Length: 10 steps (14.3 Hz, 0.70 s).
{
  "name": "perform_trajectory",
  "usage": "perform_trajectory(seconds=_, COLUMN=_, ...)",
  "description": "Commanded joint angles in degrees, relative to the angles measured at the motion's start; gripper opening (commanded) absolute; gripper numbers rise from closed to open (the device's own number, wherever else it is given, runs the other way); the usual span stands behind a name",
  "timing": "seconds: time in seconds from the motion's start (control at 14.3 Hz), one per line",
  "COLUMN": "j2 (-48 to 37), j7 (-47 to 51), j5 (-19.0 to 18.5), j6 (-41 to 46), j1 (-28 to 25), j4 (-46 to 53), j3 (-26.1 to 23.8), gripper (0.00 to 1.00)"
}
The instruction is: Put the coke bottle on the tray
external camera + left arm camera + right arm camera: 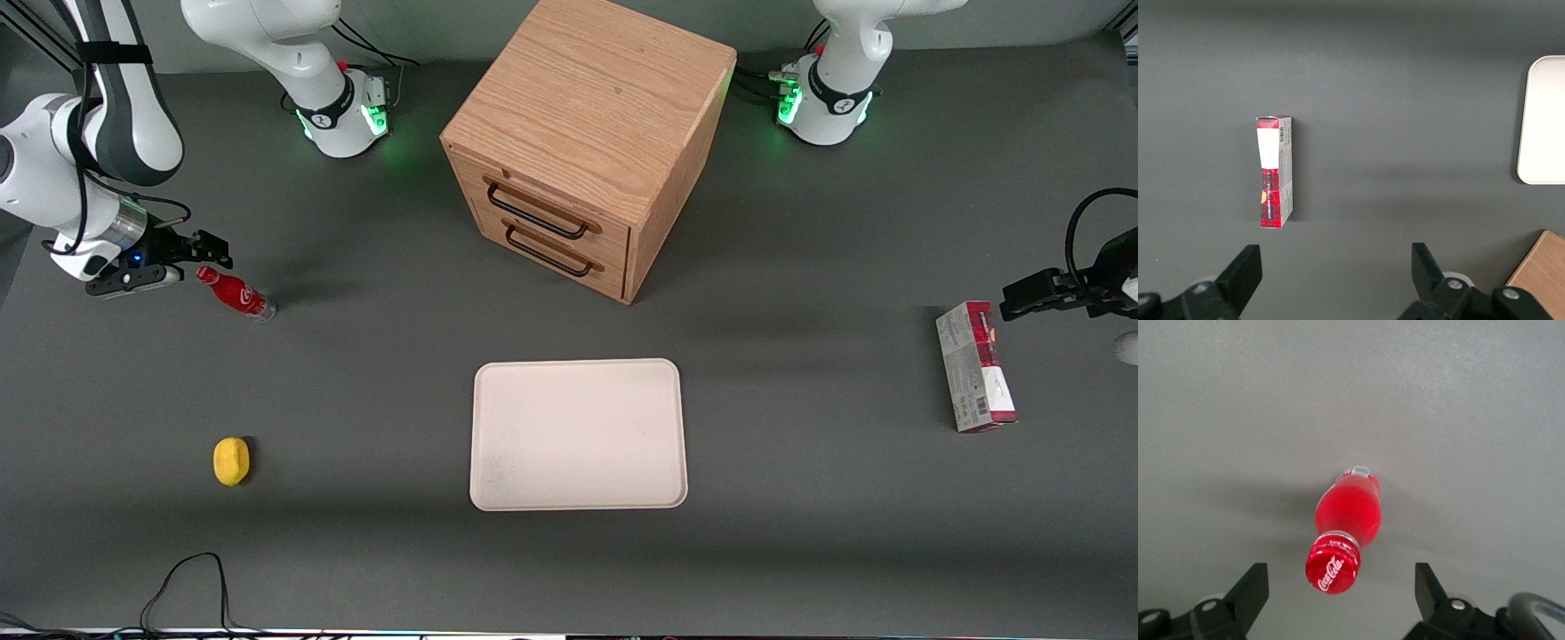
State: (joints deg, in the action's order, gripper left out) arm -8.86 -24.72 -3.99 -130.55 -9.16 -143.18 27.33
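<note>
Red from cap to label, the bottle (236, 294) stands upright on the surface (373, 382), toward the working arm's end and well apart from the tray (578, 434). Its cap points at the end effector (210, 251), which sits just beside the cap and slightly above it. In the right wrist view the bottle (1341, 530) stands midway between the two fingers (1248, 593), which stand wide apart with nothing held.

I judge the step in hand to be the approach before the grasp: the bottle is not yet gripped and the tray holds nothing. The next move calls for closing the fingers on the bottle near its cap, at about their present height. A bottle standing upright may tip when touched, so the fingers should meet it evenly on both sides. After that comes a lift and a long carry to the tray.

Taking the tray as landmark: the wooden cabinet (587, 142) stands farther from the front camera than the tray, its two drawers shut, black handles facing the tray. A lemon (231, 461) lies toward the working arm's end, level with the tray. A carton (974, 366) lies toward the parked arm's end.

Dark grey matting covers the whole surface. A black cable (182, 587) loops at the edge nearest the camera.
</note>
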Motion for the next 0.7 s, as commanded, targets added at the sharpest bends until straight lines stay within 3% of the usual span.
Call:
perform_trajectory(seconds=0.0, j2=-1.0, j7=-1.7, j5=0.2, j6=-1.5, j1=-0.2, j4=-0.9, j3=0.4, gripper=0.96)
perform_trajectory(seconds=0.07, j2=-0.9, j7=-1.7, j5=0.2, j6=-1.6, j1=-0.2, j4=-0.9, j3=0.4, gripper=0.82)
perform_trajectory(seconds=0.14, j2=-0.9, j7=-1.7, j5=0.2, j6=-1.6, j1=-0.3, j4=-0.9, j3=0.4, gripper=0.16)
perform_trajectory(seconds=0.21, j2=-0.9, j7=-1.7, j5=0.2, j6=-1.6, j1=-0.3, j4=-0.9, j3=0.4, gripper=0.00)
perform_trajectory(seconds=0.63, j2=-0.9, j7=-1.7, j5=0.2, j6=-1.7, j1=-0.3, j4=-0.8, j3=0.4, gripper=0.00)
